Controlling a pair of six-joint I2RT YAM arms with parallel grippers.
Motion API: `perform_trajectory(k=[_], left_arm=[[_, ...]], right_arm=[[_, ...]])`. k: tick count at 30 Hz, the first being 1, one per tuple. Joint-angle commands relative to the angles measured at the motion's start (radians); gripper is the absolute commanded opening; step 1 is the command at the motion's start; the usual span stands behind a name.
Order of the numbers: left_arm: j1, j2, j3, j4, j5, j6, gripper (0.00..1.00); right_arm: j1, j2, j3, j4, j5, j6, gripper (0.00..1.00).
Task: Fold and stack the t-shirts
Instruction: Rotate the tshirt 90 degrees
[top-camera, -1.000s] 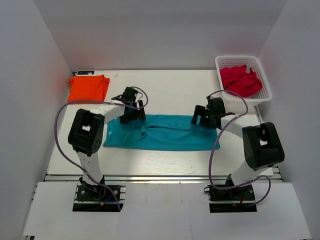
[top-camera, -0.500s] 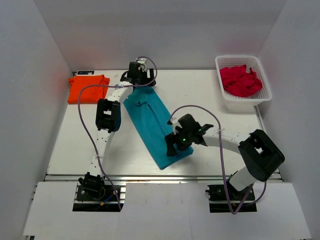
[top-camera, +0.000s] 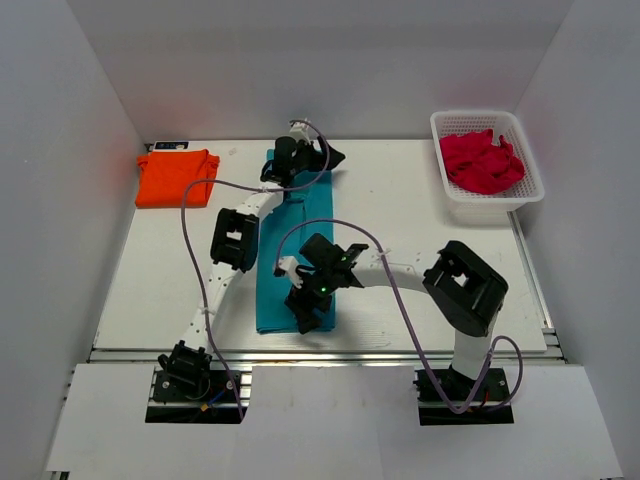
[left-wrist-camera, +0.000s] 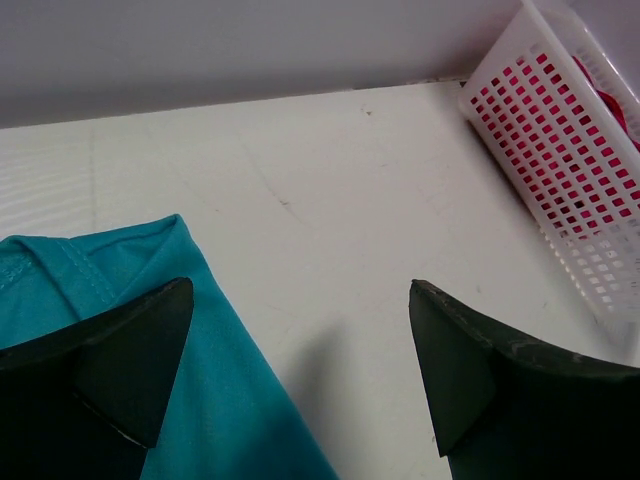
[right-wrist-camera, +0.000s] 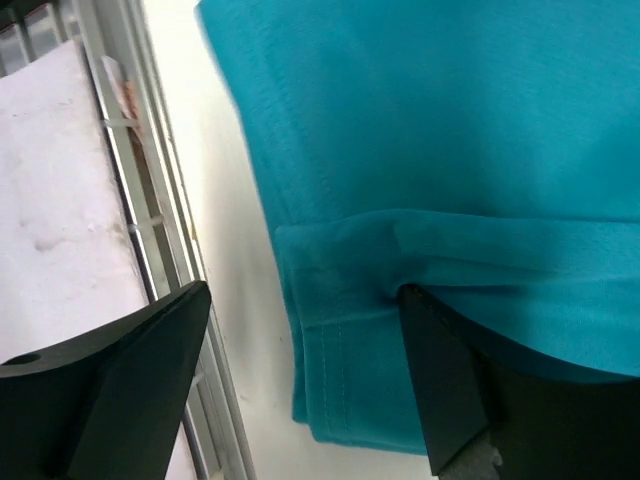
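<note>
Teal soft-fabric t-shirt (top-camera: 275, 300) lies as a long strip, far to near, mid-table; the folded orange t-shirt (top-camera: 177, 177) sits far-left. Left gripper (left-wrist-camera: 300, 290) at its far end and right gripper (right-wrist-camera: 305, 290) at its near end both gape, empty. The strip probably now needs halving end over end, which calls for pinching one end.

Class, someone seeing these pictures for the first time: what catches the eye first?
A teal shirt stretched in a long strip down the table's middle, left fingers open at its far end, right fingers open at its near end. A folded orange shirt sits in the far left corner; a white basket of red cloth at far right.
</note>
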Motion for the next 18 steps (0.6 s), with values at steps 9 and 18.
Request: perform_trajectory(k=[9, 18], left_arm=[[-0.025, -0.241, -0.001, -0.102, -0.134, 0.085, 0.99], [0.005, -0.723, -0.233, -0.391, -0.122, 0.252, 0.99]], right_arm=[[0.029, -0.131, -0.006, 0.024, 0.079, -0.035, 0.90], [0.026, -0.282, -0.059, 0.032, 0.220, 0.024, 0.90]])
